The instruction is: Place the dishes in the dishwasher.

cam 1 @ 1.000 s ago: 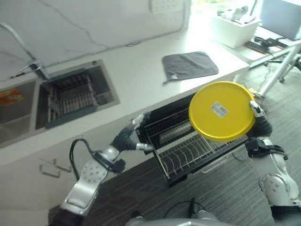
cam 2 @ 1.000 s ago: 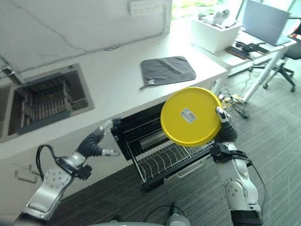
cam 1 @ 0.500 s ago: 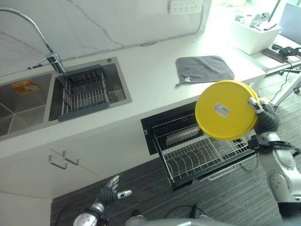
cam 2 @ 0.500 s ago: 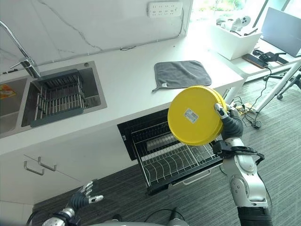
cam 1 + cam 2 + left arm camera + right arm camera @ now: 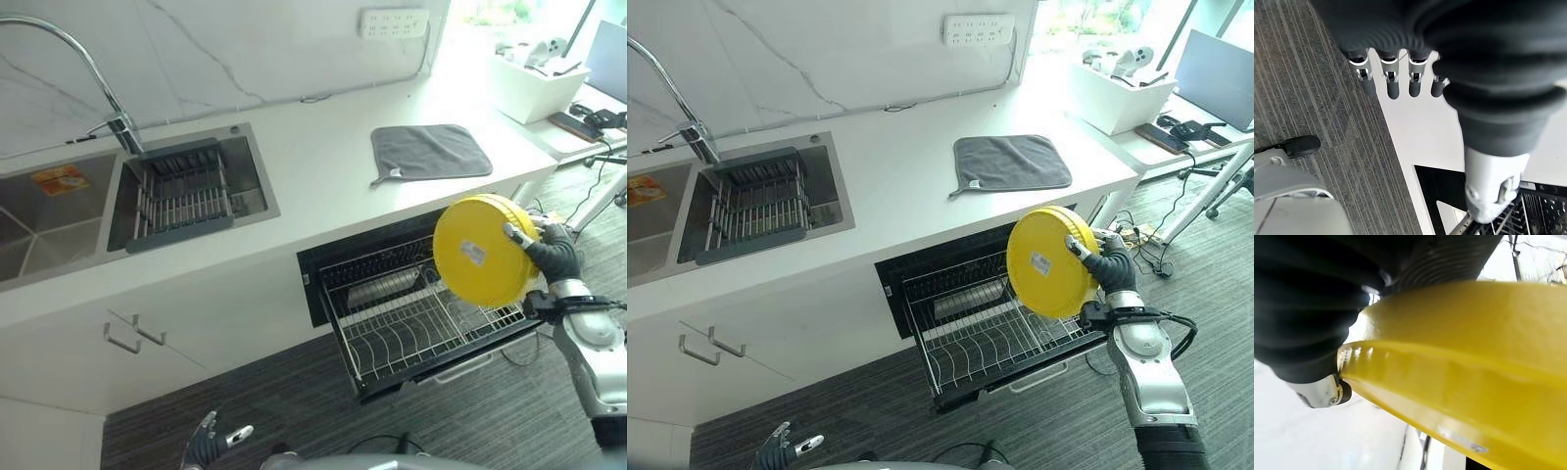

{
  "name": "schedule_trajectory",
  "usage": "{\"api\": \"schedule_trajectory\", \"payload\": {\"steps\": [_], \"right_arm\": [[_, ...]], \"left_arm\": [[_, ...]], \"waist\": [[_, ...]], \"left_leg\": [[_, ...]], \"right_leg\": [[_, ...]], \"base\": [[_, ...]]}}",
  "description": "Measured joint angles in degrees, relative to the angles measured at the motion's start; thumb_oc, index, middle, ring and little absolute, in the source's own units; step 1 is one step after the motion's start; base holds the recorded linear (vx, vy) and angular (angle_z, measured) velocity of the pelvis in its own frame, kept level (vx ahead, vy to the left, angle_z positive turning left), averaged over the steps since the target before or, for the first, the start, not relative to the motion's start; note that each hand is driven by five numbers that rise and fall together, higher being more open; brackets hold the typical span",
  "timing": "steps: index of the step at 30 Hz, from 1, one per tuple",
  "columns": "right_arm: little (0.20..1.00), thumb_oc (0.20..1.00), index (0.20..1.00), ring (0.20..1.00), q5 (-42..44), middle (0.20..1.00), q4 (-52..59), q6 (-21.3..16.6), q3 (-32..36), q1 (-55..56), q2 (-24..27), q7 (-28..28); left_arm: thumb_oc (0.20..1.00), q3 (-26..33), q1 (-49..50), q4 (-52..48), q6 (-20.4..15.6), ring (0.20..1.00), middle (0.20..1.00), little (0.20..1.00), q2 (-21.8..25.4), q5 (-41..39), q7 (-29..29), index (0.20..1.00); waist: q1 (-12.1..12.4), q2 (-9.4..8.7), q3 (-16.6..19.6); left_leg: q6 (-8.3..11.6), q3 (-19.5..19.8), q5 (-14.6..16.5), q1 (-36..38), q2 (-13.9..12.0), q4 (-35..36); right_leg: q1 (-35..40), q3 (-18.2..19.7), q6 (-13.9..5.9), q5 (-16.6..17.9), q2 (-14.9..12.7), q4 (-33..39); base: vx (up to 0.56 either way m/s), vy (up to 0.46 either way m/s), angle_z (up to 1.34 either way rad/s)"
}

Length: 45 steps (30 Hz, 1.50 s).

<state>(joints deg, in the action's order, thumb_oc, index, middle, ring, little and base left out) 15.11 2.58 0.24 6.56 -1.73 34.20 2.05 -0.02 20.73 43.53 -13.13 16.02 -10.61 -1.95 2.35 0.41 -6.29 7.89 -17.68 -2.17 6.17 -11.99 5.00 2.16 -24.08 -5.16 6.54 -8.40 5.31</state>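
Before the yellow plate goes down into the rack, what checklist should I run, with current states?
1. Right hand grips the yellow plate at its rim: ok.
2. Dishwasher rack pulled out: ok.
3. Plate held on edge above the rack's right side: ok.
4. Wire slots under the plate free: cannot tell, the plate hides them.
5. Left hand lowered in the air, away from the rack, fingers relaxed: ok.

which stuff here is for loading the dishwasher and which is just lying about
For the job:
- yellow plate, held on edge by the right hand
- dishwasher rack, pulled out under the counter
- left hand, idle, fingers straight, lowered in the air

Lying about:
- grey cloth on the counter
- sink with drying rack
- white bin
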Motion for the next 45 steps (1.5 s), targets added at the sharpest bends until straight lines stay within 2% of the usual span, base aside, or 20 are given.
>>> {"api": "schedule_trajectory", "payload": {"steps": [11,18,20,26,28,32,37,41,45], "right_arm": [[0.200,0.200,0.200,0.200,-12.58,0.200,-6.87,-2.54,-4.60,-4.31,4.35,-1.72],[0.200,0.200,0.200,0.200,-20.30,0.200,-7.61,-5.29,-9.42,-7.64,6.73,-3.46],[0.200,0.200,0.200,0.200,-20.93,0.200,-11.94,-5.89,-12.27,-9.91,7.19,-3.48],[0.200,0.200,0.200,0.200,-25.84,0.200,-14.98,-6.32,-13.02,-9.95,7.00,-4.28],[0.200,0.200,0.200,0.200,-27.26,0.200,-15.10,-7.07,-14.43,-9.95,8.37,-4.33],[0.200,0.200,0.200,0.200,-29.99,0.200,-16.26,-8.73,-15.27,-10.11,8.66,-4.37],[0.200,0.200,0.200,0.200,-31.98,0.200,-20.15,-9.55,-17.56,-15.04,9.54,-4.00],[0.200,0.200,0.200,0.200,-34.35,0.200,-20.62,-9.60,-19.60,-17.55,10.70,-3.50],[0.200,0.200,0.200,0.200,-35.41,0.200,-24.82,-10.10,-22.31,-20.45,12.37,-2.88]], "left_arm": [[1.000,-0.04,-0.57,-0.23,0.30,1.000,1.000,1.000,0.53,0.55,-0.91,1.000],[1.000,-0.05,-1.07,-1.69,0.76,1.000,1.000,1.000,1.94,0.89,-1.70,1.000],[1.000,-0.10,-1.22,-2.83,0.93,1.000,1.000,1.000,2.69,0.90,-2.02,1.000],[1.000,-0.03,-1.08,-3.05,2.17,1.000,1.000,1.000,3.47,1.03,-2.64,1.000],[1.000,0.05,-1.08,-3.06,2.45,1.000,1.000,1.000,3.61,1.04,-2.95,1.000],[1.000,-0.61,-1.50,-3.08,2.54,1.000,1.000,1.000,4.85,1.09,-3.89,1.000],[1.000,-2.02,-8.24,-3.04,3.41,1.000,1.000,1.000,8.81,0.54,-3.87,1.000],[1.000,-2.17,-10.19,-3.10,3.59,1.000,1.000,1.000,8.82,0.54,-3.96,1.000],[1.000,-2.36,-10.16,-3.09,4.17,1.000,1.000,1.000,8.93,0.51,-3.96,1.000]], "waist": [[2.59,0.05,-0.19],[3.20,-0.26,-1.46],[3.38,-0.40,-1.54],[3.88,0.16,-2.35],[3.94,0.08,-2.57],[4.96,-0.18,-4.24],[5.78,-0.16,-9.80],[5.92,0.31,-12.82],[6.22,0.44,-14.23]], "left_leg": [[0.10,1.35,-0.06,-0.13,-0.01,-0.01],[0.11,1.81,-0.05,0.03,-0.04,-0.01],[0.10,2.01,-0.05,0.02,-0.03,0.00],[0.11,2.34,-0.05,0.01,0.01,-0.01],[0.11,2.87,-0.05,0.42,0.06,-0.02],[0.04,3.76,-0.01,0.86,0.09,-0.08],[0.24,6.02,1.75,-5.59,-1.19,-7.66],[0.12,6.61,2.26,-7.23,-1.70,-9.92],[-0.64,7.68,5.09,-9.48,-1.52,-14.51]], "right_leg": [[0.80,-1.43,-0.17,-0.15,-0.06,0.00],[1.35,-1.90,-0.25,-0.31,-0.08,0.00],[1.49,-2.07,-0.28,-0.39,-0.09,0.00],[1.64,-2.33,-0.28,-0.49,-0.04,0.00],[2.23,-2.73,-0.40,-0.64,-0.03,0.01],[3.01,-3.10,-0.97,-1.42,0.02,-0.54],[-1.62,-3.41,0.77,-2.68,-0.43,-5.87],[-3.00,-3.49,1.20,-3.44,-0.90,-8.37],[-5.52,-3.40,1.00,-7.29,-3.34,-15.63]], "base": [[0.00,-0.002,0.06],[-0.01,0.001,0.03],[0.02,0.012,0.04],[0.01,0.004,0.02],[0.03,0.006,0.08],[-0.05,-0.011,0.08],[-0.10,-0.034,0.08],[-0.03,-0.001,0.04],[-0.02,0.027,0.09]]}}
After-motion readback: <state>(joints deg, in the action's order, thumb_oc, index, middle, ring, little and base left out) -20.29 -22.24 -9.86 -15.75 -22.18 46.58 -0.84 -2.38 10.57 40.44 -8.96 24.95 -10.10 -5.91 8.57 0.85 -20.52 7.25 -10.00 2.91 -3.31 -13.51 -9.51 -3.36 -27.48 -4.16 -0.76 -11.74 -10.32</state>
